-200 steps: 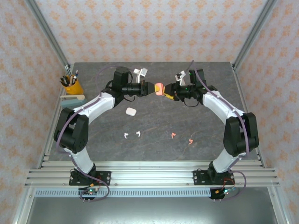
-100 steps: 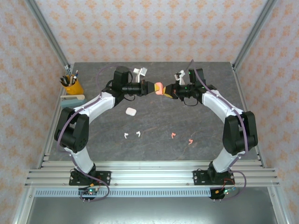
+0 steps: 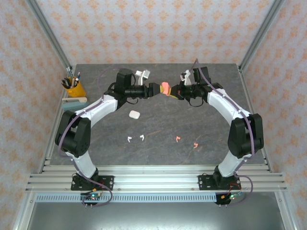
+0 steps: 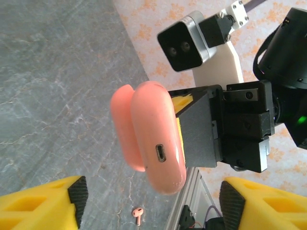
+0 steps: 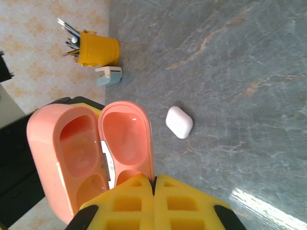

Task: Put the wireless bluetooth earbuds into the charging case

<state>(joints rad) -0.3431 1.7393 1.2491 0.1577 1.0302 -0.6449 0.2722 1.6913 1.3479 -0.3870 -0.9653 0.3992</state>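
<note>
Earbuds lie loose on the grey table [image 3: 216, 120] in the top view: two white earbuds [image 3: 129, 139] near the middle, two pink earbuds [image 3: 178, 139] to their right, all well apart from both arms. A white charging case [image 3: 134, 114] sits beyond the white ones. Farther back, the pink charging case [image 3: 165, 89] hangs above the table between the left gripper [image 3: 157, 88] and right gripper [image 3: 173, 91]. A yellow pen cup [image 3: 74, 89] stands at the left edge.

From the left wrist, the left gripper [image 4: 151, 199] has its yellow fingers [image 4: 48, 203] spread wide, clear of the pink charging case [image 4: 148, 136]; the right gripper's dark finger presses against the case.

From the right wrist, the right gripper [image 5: 154, 191] is pinched tight on the rim of the hinged-open, empty pink charging case [image 5: 91, 143].
</note>
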